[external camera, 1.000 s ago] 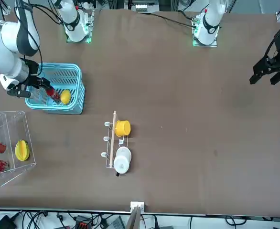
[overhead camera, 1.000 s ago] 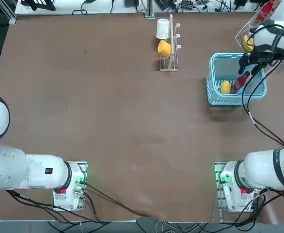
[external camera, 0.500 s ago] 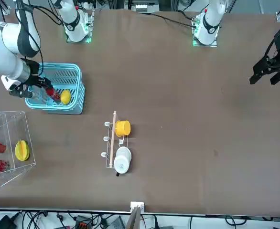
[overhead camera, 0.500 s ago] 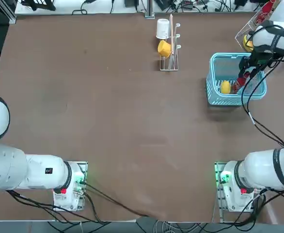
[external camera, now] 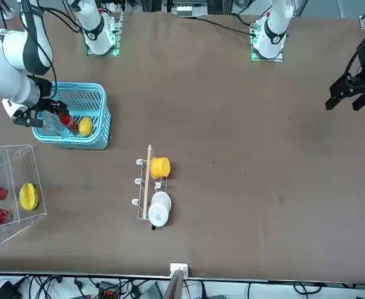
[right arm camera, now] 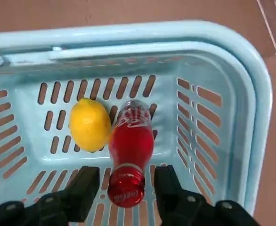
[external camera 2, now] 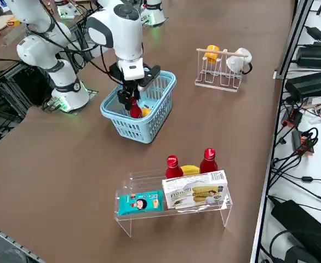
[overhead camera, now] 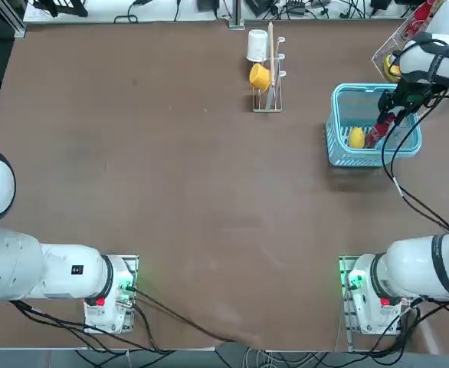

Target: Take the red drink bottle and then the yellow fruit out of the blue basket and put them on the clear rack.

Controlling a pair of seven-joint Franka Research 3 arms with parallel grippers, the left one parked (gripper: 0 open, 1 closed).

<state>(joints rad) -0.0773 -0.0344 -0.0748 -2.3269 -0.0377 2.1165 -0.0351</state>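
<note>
Down inside the light blue slotted plastic basket (right arm camera: pixel 251 94), the right gripper (right arm camera: pixel 124 190) has its two black fingers (right arm camera: pixel 84 188) standing partly open, one on each side of the red cap of the slim red plastic drink bottle (right arm camera: pixel 130 141), with small gaps and no hold yet. The glossy, white-scripted bottle stands on the basket's slotted floor, touching the small round smooth yellow fruit (right arm camera: pixel 89 125) just beside it. Near the desk's right edge stands the transparent acrylic rack (external camera 2: pixel 174 211).
</note>
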